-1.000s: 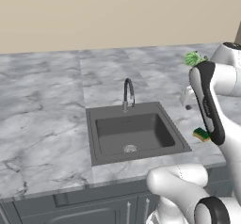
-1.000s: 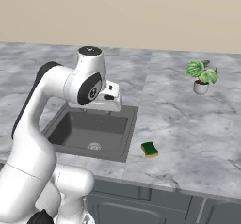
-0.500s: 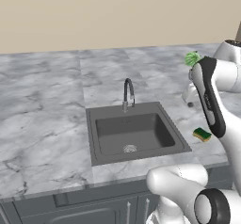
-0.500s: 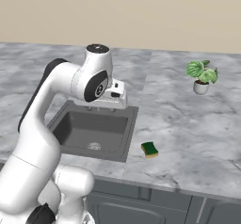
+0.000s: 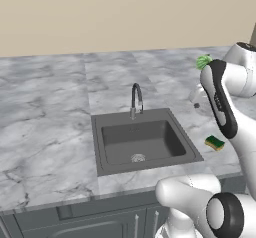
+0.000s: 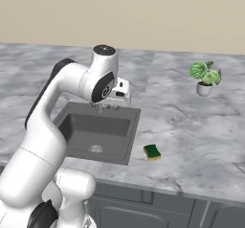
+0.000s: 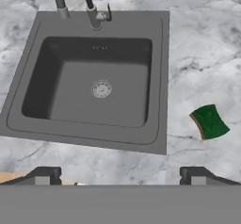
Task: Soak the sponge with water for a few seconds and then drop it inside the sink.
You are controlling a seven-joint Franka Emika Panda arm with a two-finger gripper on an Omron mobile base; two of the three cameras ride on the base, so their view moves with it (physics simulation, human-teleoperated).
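You are looking down at a marble counter [image 7: 202,44] holding a dark grey sink [image 7: 162,77]. The sponge [image 7: 210,122] (green top, yellow edge) lies flat on the counter just right of the sink's front corner. Your gripper [image 7: 120,173] hovers above, jaws spread wide, grasping nothing.

White arm [image 6: 52,107]; dark joints

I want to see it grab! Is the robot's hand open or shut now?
Hand: open, holding nothing.
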